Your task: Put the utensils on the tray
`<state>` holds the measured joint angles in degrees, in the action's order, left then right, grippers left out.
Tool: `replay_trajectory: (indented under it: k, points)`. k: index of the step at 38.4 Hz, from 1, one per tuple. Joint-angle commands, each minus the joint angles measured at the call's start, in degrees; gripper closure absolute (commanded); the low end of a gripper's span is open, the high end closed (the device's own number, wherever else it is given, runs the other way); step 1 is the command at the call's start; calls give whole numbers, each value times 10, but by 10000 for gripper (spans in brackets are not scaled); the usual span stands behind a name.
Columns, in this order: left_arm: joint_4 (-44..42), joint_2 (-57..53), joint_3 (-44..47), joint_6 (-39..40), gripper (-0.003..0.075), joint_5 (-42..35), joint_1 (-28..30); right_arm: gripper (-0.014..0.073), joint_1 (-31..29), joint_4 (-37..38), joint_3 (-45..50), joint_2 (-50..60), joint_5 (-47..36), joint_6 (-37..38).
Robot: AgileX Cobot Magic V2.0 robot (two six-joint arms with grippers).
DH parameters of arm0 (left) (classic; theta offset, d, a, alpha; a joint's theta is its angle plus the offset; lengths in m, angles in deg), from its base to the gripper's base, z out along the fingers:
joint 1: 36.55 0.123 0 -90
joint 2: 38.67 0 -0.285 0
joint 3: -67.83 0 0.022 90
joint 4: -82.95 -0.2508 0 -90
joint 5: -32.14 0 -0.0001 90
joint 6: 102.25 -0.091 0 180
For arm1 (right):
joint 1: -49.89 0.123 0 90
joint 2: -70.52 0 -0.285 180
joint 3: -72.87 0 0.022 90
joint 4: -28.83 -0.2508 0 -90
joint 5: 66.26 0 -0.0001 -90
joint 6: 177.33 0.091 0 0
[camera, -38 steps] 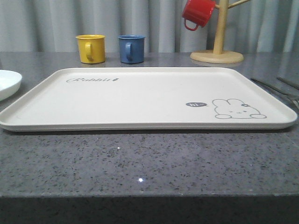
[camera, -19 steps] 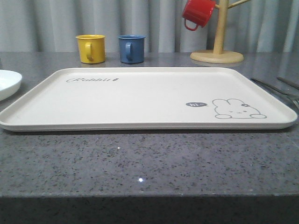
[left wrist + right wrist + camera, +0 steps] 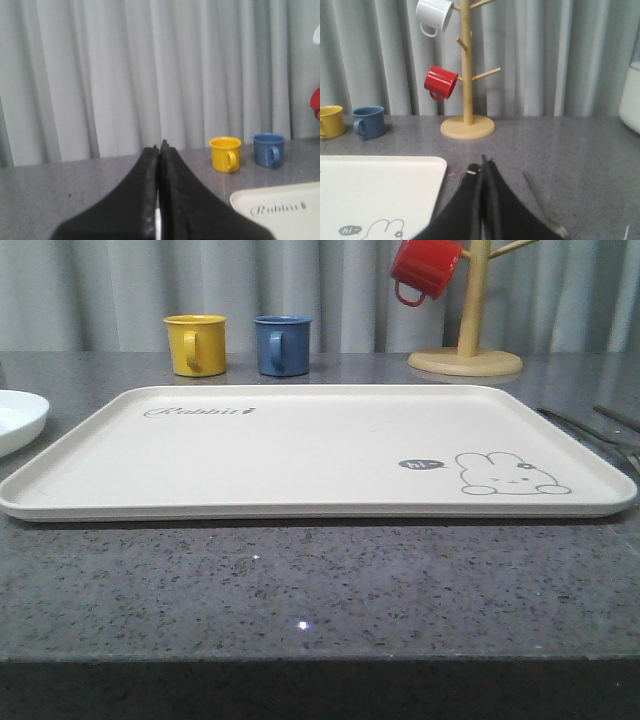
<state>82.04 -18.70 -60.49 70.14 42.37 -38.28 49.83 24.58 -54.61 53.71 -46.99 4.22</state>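
The tray (image 3: 300,455) is lying bare at the table's middle, while the utensils (image 3: 600,425) are resting on the table just beside its right edge. Both the left gripper (image 3: 159,150) and the right gripper (image 3: 483,165) are sitting fully closed, gripping nothing, the right one nearest the cutlery, likely because it suits that reach.

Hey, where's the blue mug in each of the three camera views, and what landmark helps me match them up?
Front view: blue mug at the back of the table, behind the tray, beside the yellow mug.
Left wrist view: at the right, past the tray's corner, next to the yellow mug.
Right wrist view: at the far left, by the yellow mug, beyond the tray.
Shared landmark: the yellow mug beside it.
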Motion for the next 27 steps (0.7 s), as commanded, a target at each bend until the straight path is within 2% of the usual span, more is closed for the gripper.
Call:
replay_trajectory:
  k: [1,4,8,10,11,13,14,15,16,17,19,23,27]
  points:
    - [-1,80,-57,6,739,12,0,662,-2,-6,-68,-81,-6,-7]
    - [0,107,-65,6,739,14,0,662,-2,-6,-89,-128,-4,-7]
    - [0,107,-65,6,734,13,0,657,-2,-5,-89,-136,-3,-7]
    - [0,107,-65,6,673,12,0,597,-2,-4,-89,-136,-3,-7]
    - [0,107,-65,6,606,12,0,545,-2,-2,-89,-136,-3,-7]
    - [0,107,-65,6,412,15,0,371,-2,0,-89,-136,-3,-7]
    - [0,107,-65,6,321,15,0,249,-2,0,-89,-136,-3,-7]
    - [0,107,-65,6,205,15,0,163,-2,0,-89,-136,-3,-7]
    - [0,107,-65,6,129,15,0,61,-2,0,-89,-136,-3,-7]
    - [0,107,-65,6,81,15,0,6,-2,0,-89,-136,-3,-7]
    - [0,107,-65,6,62,12,0,-63,-2,0,-89,-136,-3,-7]
    - [13,109,-66,6,83,3,-1,-60,-2,0,-89,-136,-3,-7]
    - [14,158,-78,6,102,30,-1,-60,-2,0,-89,-136,-3,-7]
